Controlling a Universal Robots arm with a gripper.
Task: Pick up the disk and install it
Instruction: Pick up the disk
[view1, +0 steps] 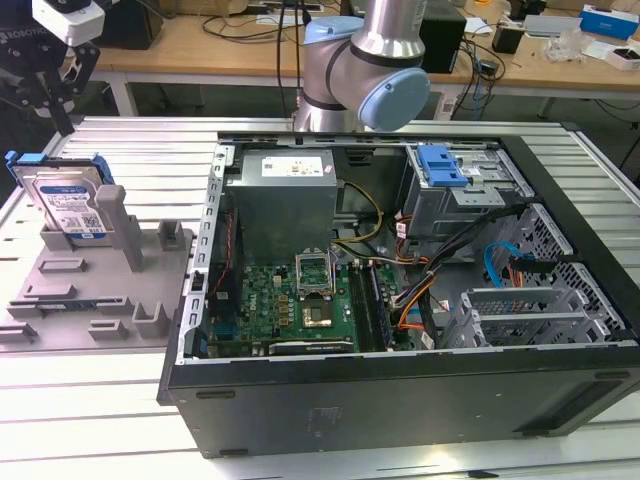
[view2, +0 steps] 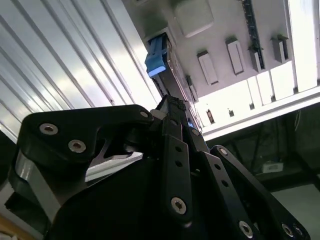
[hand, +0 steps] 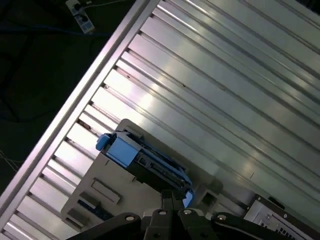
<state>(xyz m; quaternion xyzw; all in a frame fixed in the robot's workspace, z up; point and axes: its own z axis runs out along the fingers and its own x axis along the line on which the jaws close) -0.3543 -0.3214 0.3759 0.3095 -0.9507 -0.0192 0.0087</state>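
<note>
The pincer (view1: 48, 100) hangs at the exterior view's upper left, just above the disk (view1: 72, 205) and apart from it. It is pressed together, with nothing in it. Both wrist views look down past the pincer (view2: 172, 106) (hand: 175, 201) onto the disk's thin blue-framed top edge (view2: 156, 61) (hand: 150, 162), so it seems lined up over that edge for a grasp from above. The disk stands upright on its edge in a slot of a grey stand (view1: 100, 285), label side out. That pose likely leaves its top free to be taken hold of. The stand rests on the ribbed metal table (view1: 90, 420), beside the computer case (view1: 400, 410). The case lies on its side with the panel off, so its inside faces up and can be reached from overhead. Inside it, a metal cage (view1: 470, 200) at the far corner carries a blue clip (view1: 440, 165). The disk is not yet lifted, by my reading.
</note>
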